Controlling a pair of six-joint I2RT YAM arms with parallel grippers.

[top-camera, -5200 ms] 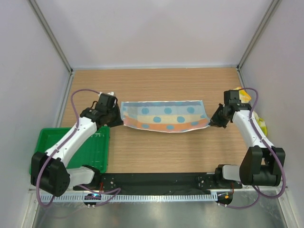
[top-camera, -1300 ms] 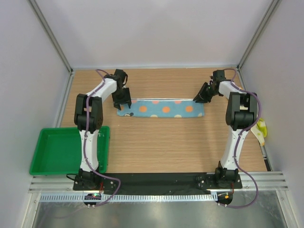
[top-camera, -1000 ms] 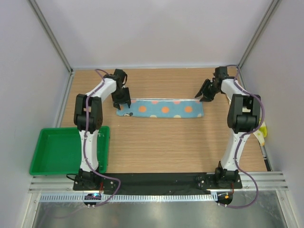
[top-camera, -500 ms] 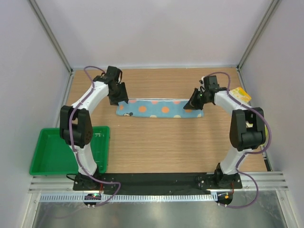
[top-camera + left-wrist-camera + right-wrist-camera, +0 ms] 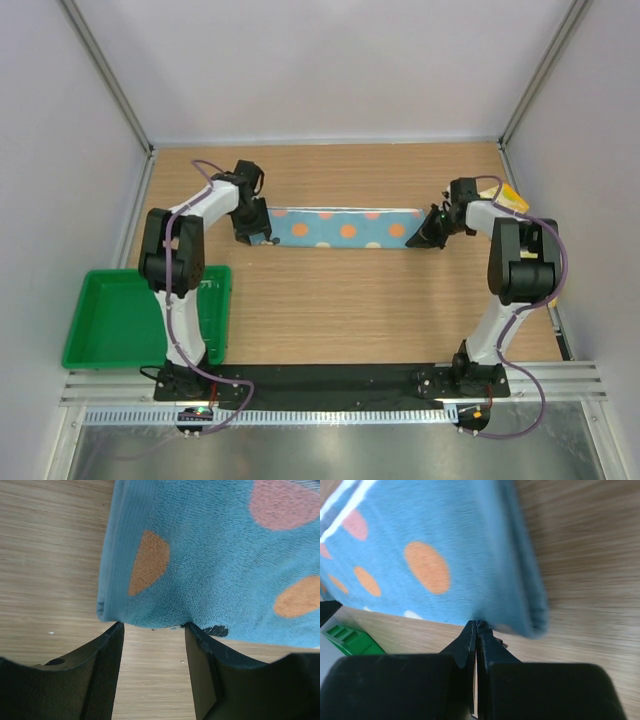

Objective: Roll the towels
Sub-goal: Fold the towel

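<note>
Change, blue towel [image 5: 340, 228]: now a long narrow folded strip, flat across the far half of the worktop [image 5: 340, 310]; five seconds back, wider and stretched in the air between both grippers, stripes and orange band showing.
Change, grippers: half a second ago at the strip's far-left corner and on top of its right end; now at the near corners of both ends.
Left arm [image 5: 200, 208]: raised from the base, forearm turned toward the strip's left end.
Right arm [image 5: 500, 215]: likewise, forearm turned toward the right end.
Left gripper [image 5: 152, 627]: fingers apart, tips at the towel's near edge, bare wood between.
Right gripper [image 5: 476, 627]: fingers pressed together, tips touching the towel's edge; cloth caught or not, cannot tell.
Worktop: wood grain.
Walls [image 5: 320, 70]: pale, on three sides.
Green tray [image 5: 110, 320]: near-left corner, well apart from the strip.
Yellow towel [image 5: 508, 194]: by the right wall, just behind the right arm, mostly hidden.
</note>
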